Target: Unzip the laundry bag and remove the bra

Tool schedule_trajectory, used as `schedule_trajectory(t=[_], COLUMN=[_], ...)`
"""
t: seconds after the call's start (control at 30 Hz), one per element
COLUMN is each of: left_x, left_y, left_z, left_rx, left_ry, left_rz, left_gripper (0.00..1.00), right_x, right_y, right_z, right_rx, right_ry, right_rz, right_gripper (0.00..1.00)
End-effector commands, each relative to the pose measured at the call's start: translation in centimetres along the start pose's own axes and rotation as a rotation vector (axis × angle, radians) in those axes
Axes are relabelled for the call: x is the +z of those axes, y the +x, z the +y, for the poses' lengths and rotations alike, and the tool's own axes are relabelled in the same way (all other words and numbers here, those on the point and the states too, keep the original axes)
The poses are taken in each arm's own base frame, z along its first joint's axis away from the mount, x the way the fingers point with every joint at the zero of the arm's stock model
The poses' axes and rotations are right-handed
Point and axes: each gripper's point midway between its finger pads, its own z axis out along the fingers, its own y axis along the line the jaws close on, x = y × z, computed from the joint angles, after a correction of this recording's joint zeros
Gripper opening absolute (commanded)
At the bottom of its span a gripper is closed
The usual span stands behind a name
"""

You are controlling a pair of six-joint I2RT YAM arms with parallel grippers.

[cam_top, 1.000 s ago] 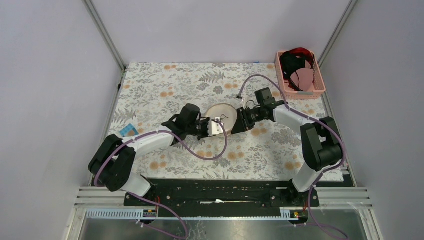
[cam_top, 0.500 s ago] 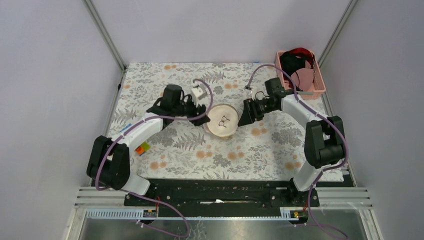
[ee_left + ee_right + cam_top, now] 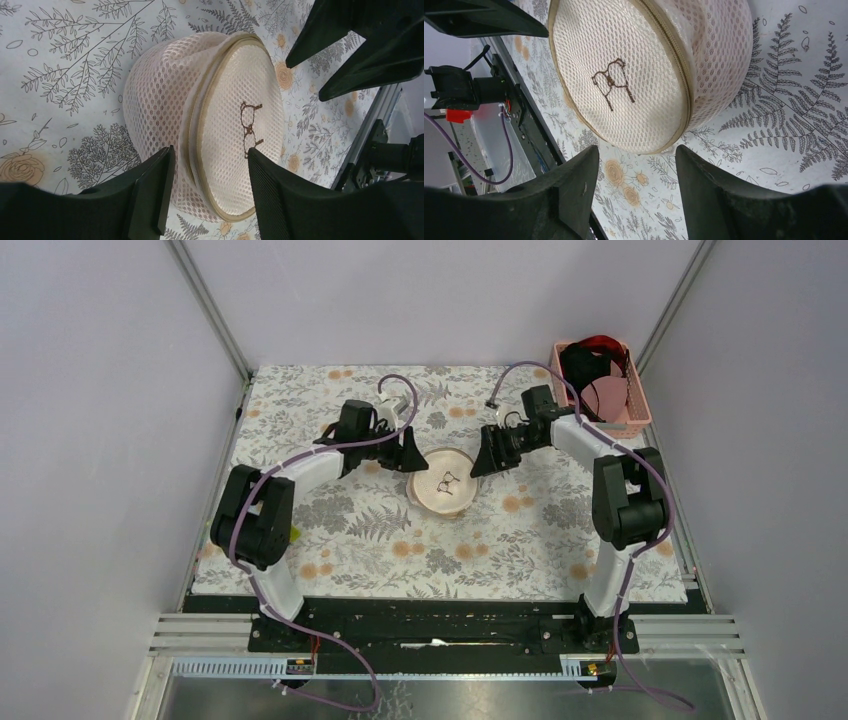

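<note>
- Top view: the laundry bag (image 3: 445, 483) lies flat mid-bench on the floral cloth (image 3: 350, 530), its face with the small dark line drawing (image 3: 446, 480) turned up.
- Left jaws sit just beside the bag's far-left edge and right jaws just beside its far-right edge. The two point in toward each other with the bag between them. Whether either touches the mesh cannot be told from here.
- A pink slatted basket (image 3: 640, 416) stands at the far right corner of the bench, well apart from the bag, with black and red garments (image 3: 588, 365) in it.
- Left wrist view: left jaws stand apart, with nothing between the fingers (image 3: 150, 200). The bag (image 3: 165, 100) lies just beyond the tips, its tan zip band (image 3: 197, 125) lined up with the gap. The tips overlap the bag's near edge in this view; contact is unclear.
- The drawing (image 3: 248, 131) shows on the flat face. The other arm's dark fingers (image 3: 325, 30) show past the bag, also spread.
- Right wrist view: right jaws are apart and empty, fingers (image 3: 719, 200) low in the view. The bag (image 3: 624, 115) sits just ahead of the tips, near but not clearly touching.
- The zip (image 3: 669, 55) runs shut along the stretch in view, and the drawing (image 3: 613, 82) is plain on the face.
- The left arm's dark finger (image 3: 484, 20) shows beyond the bag, top left.
</note>
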Motion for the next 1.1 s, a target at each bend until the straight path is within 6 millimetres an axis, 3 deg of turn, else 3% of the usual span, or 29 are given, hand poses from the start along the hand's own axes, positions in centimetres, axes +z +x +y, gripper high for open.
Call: schedule_trajectory(t=[0.0, 0.07, 0.27, 0.43, 0.77, 0.83, 1.07], left_x=[0.4, 0.3, 0.0, -0.5, -2.8, -3.2, -4.7], left_y=[-3.6, -3.9, -4.5, -5.1, -7.2, -6.9, -3.0], left_z=[-1.1, -1.3, -1.6, -2.1, -4.4, -5.4, -7.9], left_rx=[-0.007, 0.005, 0.04, 0.086, 0.353, 0.44, 0.725], left_ry=[0.044, 0.05, 0.046, 0.045, 0.041, 0.06, 0.161], left_rz=[-0.084, -0.095, -0.112, -0.13, -0.171, -0.167, -0.098], left_gripper=[0.57, 0.5, 0.15, 0.01, 0.03, 0.03, 0.05], right_x=[-1.2, -1.6, -2.8, -3.5, -4.4, -4.6, -4.9], right_y=[-1.8, -1.7, -2.0, -2.5, -3.6, -3.8, -4.5], right_z=[0.1, -0.1, -0.7, -0.5, 0.3, 0.5, 0.9], right_rx=[0.01, 0.029, 0.053, 0.052, 0.045, 0.042, 0.036], right_ry=[-0.01, -0.01, 0.0, 0.002, -0.008, -0.011, -0.02], right_rz=[-0.05, -0.061, -0.091, -0.111, -0.141, -0.146, -0.159], right_gripper=[0.64, 0.64, 0.64, 0.64, 0.66, 0.67, 0.68])
